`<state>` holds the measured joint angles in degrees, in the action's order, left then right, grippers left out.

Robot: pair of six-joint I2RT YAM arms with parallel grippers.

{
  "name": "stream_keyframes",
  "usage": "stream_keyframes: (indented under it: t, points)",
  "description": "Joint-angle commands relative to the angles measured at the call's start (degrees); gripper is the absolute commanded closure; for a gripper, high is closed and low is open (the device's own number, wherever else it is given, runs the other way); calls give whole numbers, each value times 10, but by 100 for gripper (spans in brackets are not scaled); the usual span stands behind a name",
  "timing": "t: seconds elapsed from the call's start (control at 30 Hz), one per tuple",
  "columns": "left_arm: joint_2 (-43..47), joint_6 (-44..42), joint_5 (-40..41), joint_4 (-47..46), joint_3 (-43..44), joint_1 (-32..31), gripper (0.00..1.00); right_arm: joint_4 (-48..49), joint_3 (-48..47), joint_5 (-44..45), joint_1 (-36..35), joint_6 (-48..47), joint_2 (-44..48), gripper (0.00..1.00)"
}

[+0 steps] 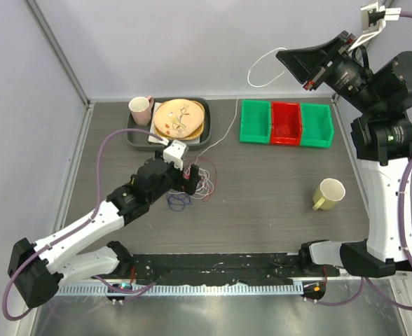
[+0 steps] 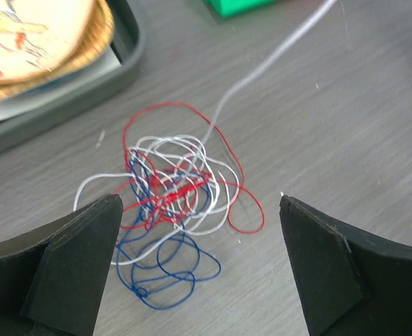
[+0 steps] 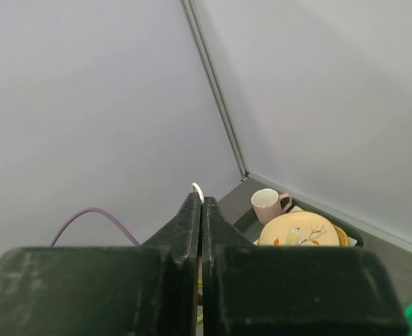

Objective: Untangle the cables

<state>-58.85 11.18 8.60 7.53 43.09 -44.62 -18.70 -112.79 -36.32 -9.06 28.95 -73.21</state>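
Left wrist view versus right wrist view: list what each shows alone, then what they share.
Left wrist only: the tangled red, white and blue cables lying between the fingers of the open left gripper. Right wrist only: the shut right gripper pinching a white cable at its tips, and a pink mug. Both: the patterned plate on its dark tray.

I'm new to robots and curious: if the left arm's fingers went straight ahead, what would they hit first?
Probably the tangled cables on the table, which lie straight ahead of the left gripper, between its open fingers. Depth is hard to judge.
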Motion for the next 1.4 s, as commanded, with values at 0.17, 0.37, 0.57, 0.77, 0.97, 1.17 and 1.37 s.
stream_keyframes:
  t: [0.17, 0.37, 0.57, 0.77, 0.97, 1.17, 1.37]
  points:
    - [-99, -32, 58, -45, 79, 0, 0, 84, -8, -25, -2, 60, -14, 99]
    - [-191, -39, 171, -34, 125, 8, 45, 80, -18, -16, -1, 59, -8, 99]
    - [-198, -57, 169, -22, 185, 10, 100, 68, 42, 21, -1, 23, 39, 99]
    - [-112, -45, 223, 43, 302, 10, 100, 21, 184, 138, -2, -69, 118, 99]
    - [-7, -53, 58, 11, 389, 10, 100, 117, 434, 35, -2, -77, 170, 99]
    - [9, -34, 23, 20, 432, 11, 100, 254, 588, -54, -1, -47, 142, 99]
    - [-38, 10, -40, 40, 430, 10, 100, 281, 631, -69, -2, -21, 137, 99]
